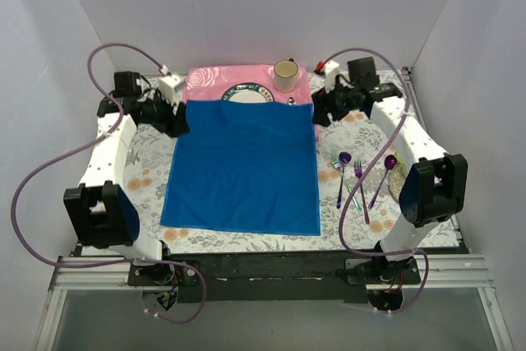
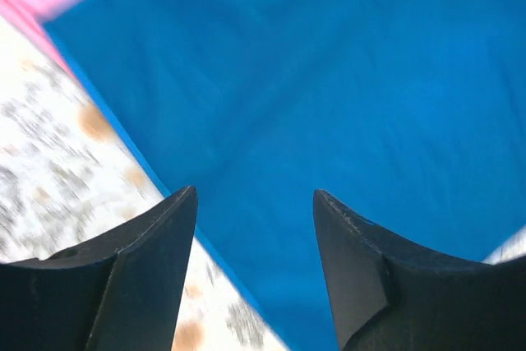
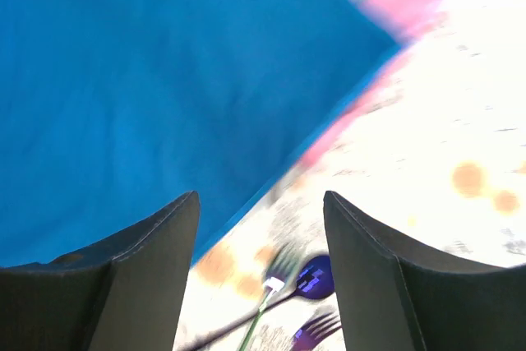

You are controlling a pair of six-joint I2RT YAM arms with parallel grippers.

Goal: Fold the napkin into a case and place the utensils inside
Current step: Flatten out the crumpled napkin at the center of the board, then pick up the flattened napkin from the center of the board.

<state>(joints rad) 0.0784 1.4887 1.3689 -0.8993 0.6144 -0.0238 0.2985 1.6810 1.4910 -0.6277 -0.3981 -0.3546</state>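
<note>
The blue napkin (image 1: 242,166) lies spread flat in the middle of the table, its far edge over the pink placemat (image 1: 209,80). It fills most of the left wrist view (image 2: 329,104) and the left half of the right wrist view (image 3: 140,80). The iridescent utensils (image 1: 357,178) lie on the table to the napkin's right; a spoon and forks show in the right wrist view (image 3: 316,281). My left gripper (image 1: 179,125) is open and empty over the napkin's far left edge (image 2: 255,203). My right gripper (image 1: 322,114) is open and empty over the napkin's far right corner (image 3: 261,203). No case is formed.
A plate (image 1: 248,93) and a cup (image 1: 285,76) sit on the pink placemat at the back. A floral tablecloth (image 1: 148,162) covers the table. White walls close in on three sides.
</note>
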